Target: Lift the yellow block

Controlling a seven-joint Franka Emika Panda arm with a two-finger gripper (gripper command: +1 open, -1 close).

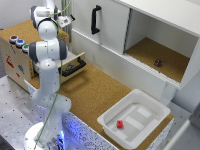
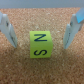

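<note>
The yellow block [image 2: 40, 44] is a small bright yellow cube with dark letters on its faces, resting on the cork surface in the wrist view. My gripper [image 2: 40, 43] is open and straddles it, one pale finger [image 2: 9, 31] on each side with a small gap to the cube. In the exterior view the gripper [image 1: 64, 21] hangs over the cork top at the back, on the exterior view's left. The cube itself cannot be made out there.
A wooden box carries coloured round buttons [image 1: 19, 42], and beside it is a drawer with a black handle [image 1: 74, 66]. A white bin [image 1: 107, 122] holds a small red cube [image 1: 120, 124]. A small dark block [image 1: 158, 63] lies in the open cabinet.
</note>
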